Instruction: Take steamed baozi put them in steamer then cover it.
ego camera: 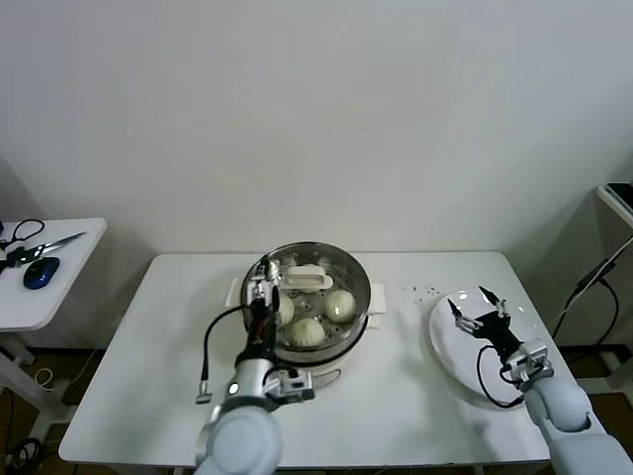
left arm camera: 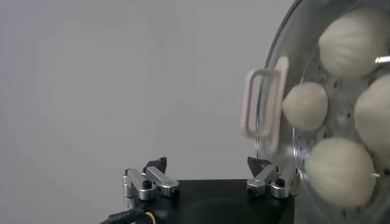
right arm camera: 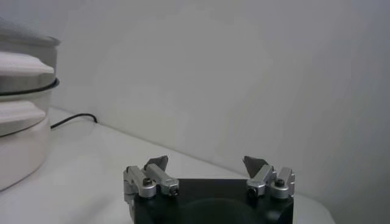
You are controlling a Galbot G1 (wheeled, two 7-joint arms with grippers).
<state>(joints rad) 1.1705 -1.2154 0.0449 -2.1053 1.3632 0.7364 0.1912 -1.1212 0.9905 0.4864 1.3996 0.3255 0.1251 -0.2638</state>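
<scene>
Near the tabletop's back edge, the steamer wears its cover (baozi inside); left gripper jaws released, right gripper jaws spread over the plate.

L gripper jaws wide apart; R gripper likewise, arm low.

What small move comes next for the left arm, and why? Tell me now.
Probably lift the left gripper straight up and away. Its fingers stand open beside the white bar handle of the round clear glass cover, which already sits on the shiny steel steamer over the cream-white steamed baozi. The right gripper waits open over the white plate.
</scene>
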